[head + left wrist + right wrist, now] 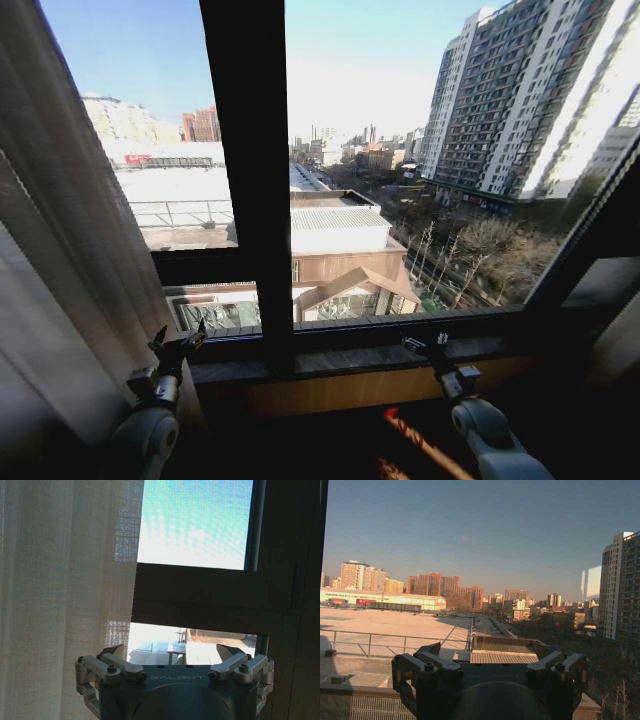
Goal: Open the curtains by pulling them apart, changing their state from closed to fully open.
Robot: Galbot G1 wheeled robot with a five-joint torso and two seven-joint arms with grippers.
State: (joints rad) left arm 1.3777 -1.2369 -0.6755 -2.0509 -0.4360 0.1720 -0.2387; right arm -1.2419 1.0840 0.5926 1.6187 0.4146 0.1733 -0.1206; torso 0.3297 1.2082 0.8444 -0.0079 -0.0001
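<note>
Hanging bunched at the window's left edge, the curtains leave most of the glass uncovered. The left gripper, marked "GALBOT", hovers open beside them; the right gripper is open near the sill.

right tool open, empty, facing city rooftops

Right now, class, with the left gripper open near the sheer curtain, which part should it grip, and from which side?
Probably the curtain's free vertical edge, approached from the window side. That edge hangs straight beside bare glass, so the open left gripper could likely straddle its thin pleats.
</note>
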